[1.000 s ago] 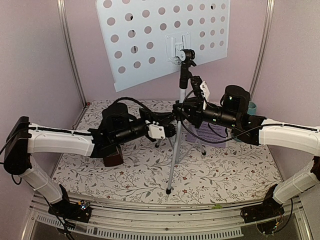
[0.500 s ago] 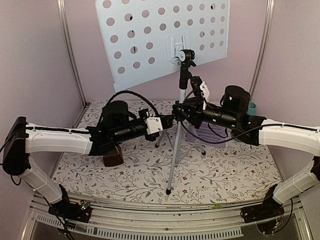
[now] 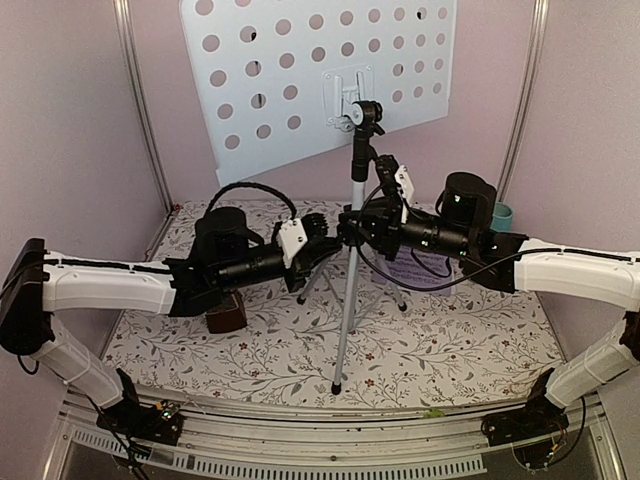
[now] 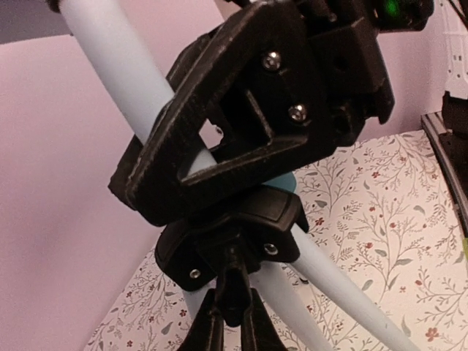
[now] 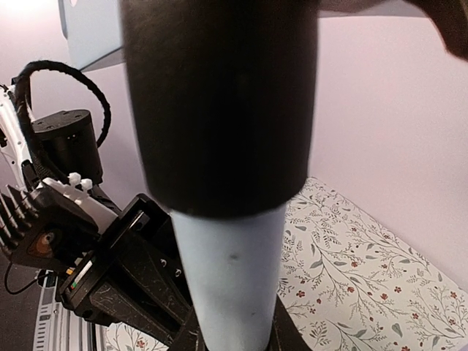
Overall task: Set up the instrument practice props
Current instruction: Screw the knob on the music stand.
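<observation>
The music stand [image 3: 300, 80] has a pale-blue perforated desk on a silver pole with tripod legs, and it stands mid-table leaning a little left. My right gripper [image 3: 352, 228] is shut on its pole [image 5: 230, 270] just under the black collar [image 5: 219, 102]. My left gripper [image 4: 232, 311] is shut on the black knob of the tripod hub [image 4: 234, 234], directly under the right gripper. The dark-red-brown metronome [image 3: 227, 312] sits on the cloth beneath my left arm. Sheet-music pages [image 3: 420, 266] lie flat behind the tripod, partly hidden by my right arm.
A teal cup [image 3: 503, 215] stands at the back right behind my right arm. The floral cloth [image 3: 450, 350] covers the table. Lilac walls [image 3: 80, 150] close in the back and sides. The stand's front leg [image 3: 340, 350] reaches toward the near edge.
My left gripper moved toward the tripod hub and closed on its knob. The stand's desk shifted left. The right gripper kept its hold on the pole.
</observation>
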Robot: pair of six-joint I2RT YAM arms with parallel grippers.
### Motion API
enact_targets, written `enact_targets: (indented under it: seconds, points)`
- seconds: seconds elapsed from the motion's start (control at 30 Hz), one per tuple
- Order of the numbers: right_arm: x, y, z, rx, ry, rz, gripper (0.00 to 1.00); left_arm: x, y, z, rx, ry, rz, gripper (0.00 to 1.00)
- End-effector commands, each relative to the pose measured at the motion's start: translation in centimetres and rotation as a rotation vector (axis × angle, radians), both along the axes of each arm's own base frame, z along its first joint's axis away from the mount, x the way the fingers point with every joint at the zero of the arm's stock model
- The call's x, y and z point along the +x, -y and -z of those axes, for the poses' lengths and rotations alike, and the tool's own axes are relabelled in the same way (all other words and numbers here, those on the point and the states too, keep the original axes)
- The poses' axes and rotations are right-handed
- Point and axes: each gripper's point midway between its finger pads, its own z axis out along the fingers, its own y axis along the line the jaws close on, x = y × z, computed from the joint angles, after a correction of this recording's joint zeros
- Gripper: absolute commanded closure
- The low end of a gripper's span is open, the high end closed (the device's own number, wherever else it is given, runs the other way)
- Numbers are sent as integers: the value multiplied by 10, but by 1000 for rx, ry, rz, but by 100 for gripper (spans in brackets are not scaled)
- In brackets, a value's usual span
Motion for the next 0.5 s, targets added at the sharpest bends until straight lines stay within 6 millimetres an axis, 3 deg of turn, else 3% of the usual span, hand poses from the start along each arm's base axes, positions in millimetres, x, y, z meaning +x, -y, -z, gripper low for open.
enact_targets:
  seconds: [0.0, 0.47]
  points:
    - [-5, -7, 64, -115, -218, -26, 100, -25, 4, -18, -149, -161, 114, 92]
    - [-2, -6, 59, -110, -214, -9, 100, -27, -1, -27, -306, -334, 121, 89]
